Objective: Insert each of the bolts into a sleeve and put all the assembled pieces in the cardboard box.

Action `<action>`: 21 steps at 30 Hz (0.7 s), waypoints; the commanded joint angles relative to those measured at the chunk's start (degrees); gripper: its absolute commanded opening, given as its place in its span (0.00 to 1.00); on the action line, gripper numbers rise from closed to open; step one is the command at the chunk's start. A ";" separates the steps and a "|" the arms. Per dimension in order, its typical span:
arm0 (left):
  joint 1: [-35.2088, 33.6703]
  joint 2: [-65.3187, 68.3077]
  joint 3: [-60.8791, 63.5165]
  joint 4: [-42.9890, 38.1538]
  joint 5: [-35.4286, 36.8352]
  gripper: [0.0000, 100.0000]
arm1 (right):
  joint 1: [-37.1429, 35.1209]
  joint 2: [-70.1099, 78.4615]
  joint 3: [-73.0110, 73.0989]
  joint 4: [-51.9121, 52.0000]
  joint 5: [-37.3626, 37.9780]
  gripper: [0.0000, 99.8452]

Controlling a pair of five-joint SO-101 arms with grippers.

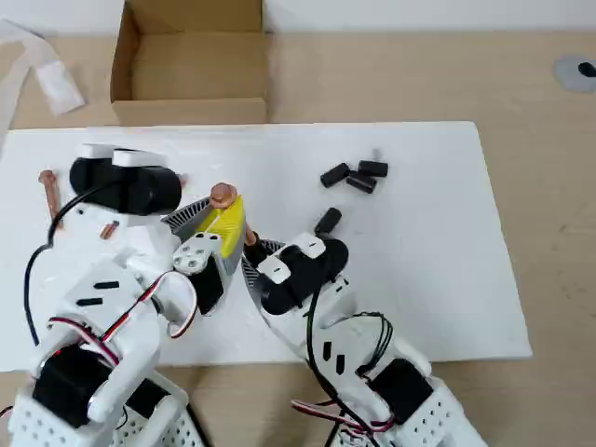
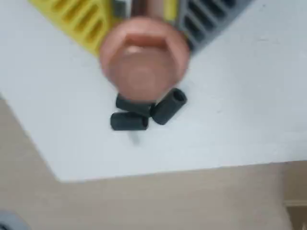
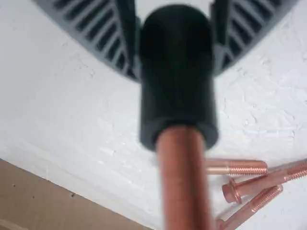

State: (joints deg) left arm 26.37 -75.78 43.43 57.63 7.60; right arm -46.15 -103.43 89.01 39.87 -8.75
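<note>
Bolt (image 3: 184, 182) inside sleeve (image 3: 177, 81) (sleeve in right gripper (image 3: 175, 28))

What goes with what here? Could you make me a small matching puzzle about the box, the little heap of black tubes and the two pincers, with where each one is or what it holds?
Things:
1. cardboard box
2. cluster of three sleeves
3. left pincer
4. right pincer

Places and states:
A. shut on a black sleeve
B. lying loose on the white sheet
C. on the bare table, beyond the sheet
D. shut on a copper bolt

Pairs: 1-C, 2-B, 3-D, 4-A.
</note>
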 commanded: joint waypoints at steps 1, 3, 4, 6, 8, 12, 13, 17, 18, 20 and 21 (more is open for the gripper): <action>0.18 -0.22 0.88 -3.08 -2.02 0.01 | -0.57 -5.23 -2.33 -1.67 -0.35 0.01; 0.18 -0.48 2.29 -4.75 -2.37 0.01 | -0.57 -5.23 -2.33 -1.67 -0.35 0.01; 0.18 -0.48 2.90 -5.45 -2.37 0.01 | -0.57 -5.23 -2.33 -1.67 -0.35 0.01; 0.09 -0.22 3.96 -6.86 -2.37 0.01 | -0.57 -5.23 -2.33 -1.67 -0.35 0.01; 0.09 -0.22 4.84 -7.91 -2.37 0.01 | -0.57 -5.23 -2.33 -1.67 -0.35 0.01; 0.09 -0.22 5.19 -8.09 -2.37 0.01 | -0.57 -5.23 -2.33 -1.67 -0.35 0.01; 0.18 -0.22 5.19 -7.91 -2.20 0.01 | -0.57 -5.23 -2.24 -1.67 -0.35 0.01; 0.44 -0.22 4.84 -6.51 -2.02 0.01 | -0.57 -5.23 -2.24 -1.67 -0.35 0.01; 0.62 -0.22 4.75 -5.71 -2.02 0.01 | -0.57 -5.23 -2.24 -1.67 -0.35 0.01; 0.70 -0.22 4.75 -4.31 -1.93 0.01 | -0.57 -5.23 -2.24 -1.67 -0.35 0.01; 0.70 -0.22 4.66 -3.78 -1.93 0.01 | -0.57 -5.23 -2.24 -1.76 -0.35 0.01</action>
State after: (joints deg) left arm 26.37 -75.78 48.88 52.88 5.58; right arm -46.24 -103.43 89.01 39.87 -8.75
